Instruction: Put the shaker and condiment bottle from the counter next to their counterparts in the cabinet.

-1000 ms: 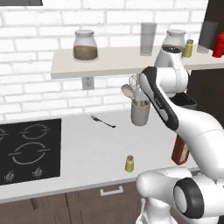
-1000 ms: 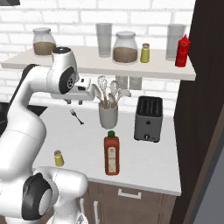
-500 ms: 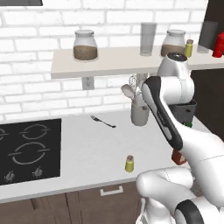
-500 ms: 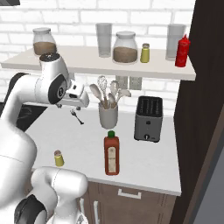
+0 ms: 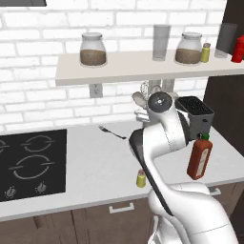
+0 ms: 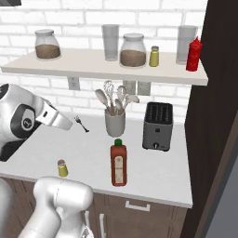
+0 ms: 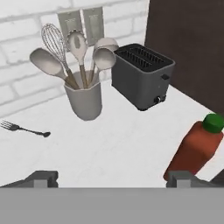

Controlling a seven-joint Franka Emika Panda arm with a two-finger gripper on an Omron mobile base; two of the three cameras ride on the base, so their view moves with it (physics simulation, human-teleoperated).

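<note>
The tiny yellow-green shaker (image 5: 141, 178) (image 6: 62, 168) stands near the counter's (image 5: 95, 162) front edge. To its right is the tall red-brown condiment bottle (image 5: 199, 158) (image 6: 119, 162) (image 7: 192, 148), upright with a green cap. Its counterparts stand on the cabinet shelf (image 5: 124, 69) (image 6: 93, 65): a twin shaker (image 5: 205, 52) (image 6: 154, 56) and a plain red bottle (image 5: 238, 47) (image 6: 193, 55). My gripper (image 7: 113, 180) is open and holds nothing. It looks down at the counter, with the bottle beside its right fingertip (image 7: 183, 178).
A grey toaster (image 6: 158, 126) (image 7: 142, 76) and a cup of utensils (image 6: 115, 123) (image 7: 85, 103) stand at the back wall, a fork (image 6: 82, 123) (image 7: 26, 129) to their left. A black hob (image 5: 28, 159) lies left. Two jars and glasses share the shelf. A dark panel closes the right.
My arm has folded down from in front of the shelf toward the counter. The shaker and the bottle have stayed where they were.
</note>
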